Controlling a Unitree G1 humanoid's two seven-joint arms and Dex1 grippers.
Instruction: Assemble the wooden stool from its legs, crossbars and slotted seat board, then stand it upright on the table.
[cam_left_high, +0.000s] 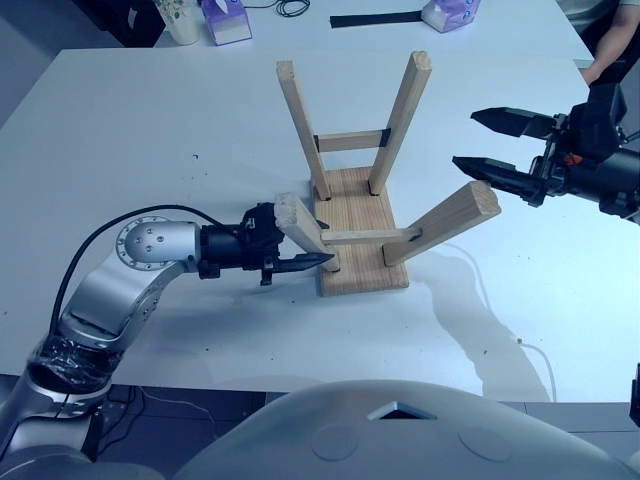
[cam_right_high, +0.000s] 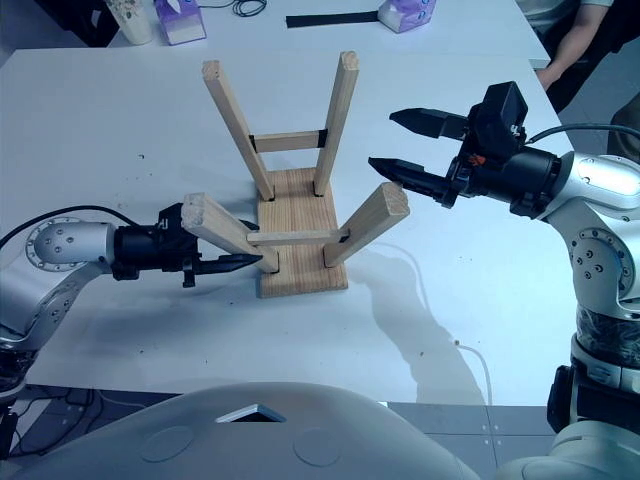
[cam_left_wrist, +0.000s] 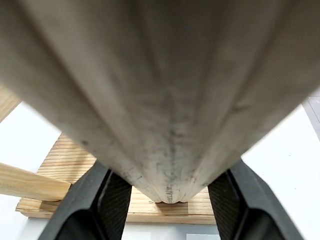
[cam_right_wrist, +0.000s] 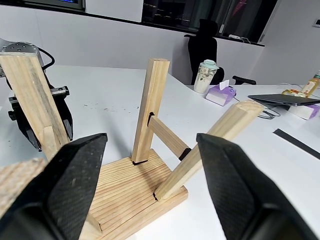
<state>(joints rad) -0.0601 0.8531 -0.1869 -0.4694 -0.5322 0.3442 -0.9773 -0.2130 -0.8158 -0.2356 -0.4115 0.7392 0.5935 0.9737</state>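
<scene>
The wooden stool lies upside down with its slotted seat board (cam_left_high: 358, 208) flat on the white table (cam_left_high: 150, 130). Two far legs (cam_left_high: 303, 130) (cam_left_high: 400, 118) stand upright, joined by a crossbar (cam_left_high: 350, 140). The near-left leg (cam_left_high: 298, 222) and near-right leg (cam_left_high: 447, 222) lean outward, with a second crossbar (cam_left_high: 365, 237) between them. My left gripper (cam_left_high: 322, 256) is shut on the near-left leg low down, its fingers (cam_left_wrist: 95, 205) on either side of the wood. My right gripper (cam_left_high: 466, 140) hangs open just above and beyond the near-right leg's top end, touching nothing.
A patterned cup (cam_left_high: 180, 20), two tissue packs (cam_left_high: 226, 20) (cam_left_high: 448, 14) and a black strip (cam_left_high: 375, 19) line the far edge. A thin white cable (cam_left_high: 540, 362) lies near the front right edge. Open table surface spreads to the left of the stool.
</scene>
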